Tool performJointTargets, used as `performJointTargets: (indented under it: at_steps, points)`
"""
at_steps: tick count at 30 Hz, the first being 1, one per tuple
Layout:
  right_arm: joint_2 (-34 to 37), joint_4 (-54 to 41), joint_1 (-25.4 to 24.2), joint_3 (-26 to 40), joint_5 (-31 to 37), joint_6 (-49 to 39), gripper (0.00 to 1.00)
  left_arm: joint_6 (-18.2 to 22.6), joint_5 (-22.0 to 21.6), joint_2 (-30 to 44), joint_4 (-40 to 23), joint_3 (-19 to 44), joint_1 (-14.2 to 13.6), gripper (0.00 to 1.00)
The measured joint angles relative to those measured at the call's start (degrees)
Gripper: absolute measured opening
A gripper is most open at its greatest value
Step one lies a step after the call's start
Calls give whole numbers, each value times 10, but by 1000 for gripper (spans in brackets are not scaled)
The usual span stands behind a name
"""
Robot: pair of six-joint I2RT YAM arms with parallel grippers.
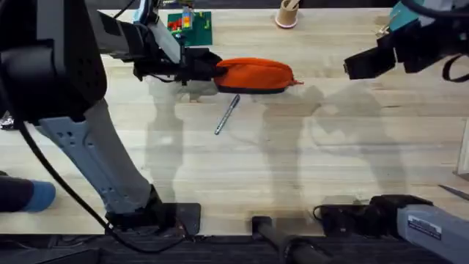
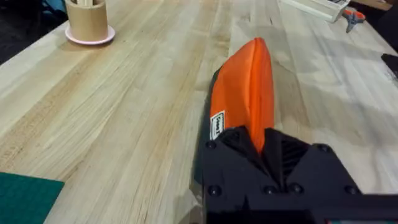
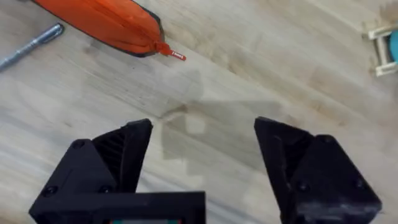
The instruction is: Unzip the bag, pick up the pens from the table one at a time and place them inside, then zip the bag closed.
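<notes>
Presently, items as found:

Bag: orange pouch with a dark bottom edge, lying lengthwise on the far middle of the table. Its red zipper pull sticks out at the right end, so the zip appears closed.

Left gripper: at the bag's left end, fingers clamped on the fabric there. In the left wrist view the orange cloth runs straight into the black fingers. Purpose, as judged: to anchor the pouch so the zip can be drawn without the bag sliding.

Right gripper: raised at the far right, well apart from the bag, fingers spread wide and empty. In the right wrist view the pull tab lies ahead of it; likely its next target.

Silver-grey pen: on the table just near of the bag, slanted, untouched.

Black pen: not located.

Cup with sticks: far edge, beyond the bag.
</notes>
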Motion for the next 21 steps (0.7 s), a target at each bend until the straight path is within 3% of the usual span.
performJointTargets:
  at_steps: [10, 21]
  points:
    - [0, 11, 0, 0, 0, -103, 996, 0, 0, 0, 0, 0, 0, 41]
    - [1, 38, 0, 1, -63, -160, 996, 0, 0, 0, 0, 0, 0, 41]
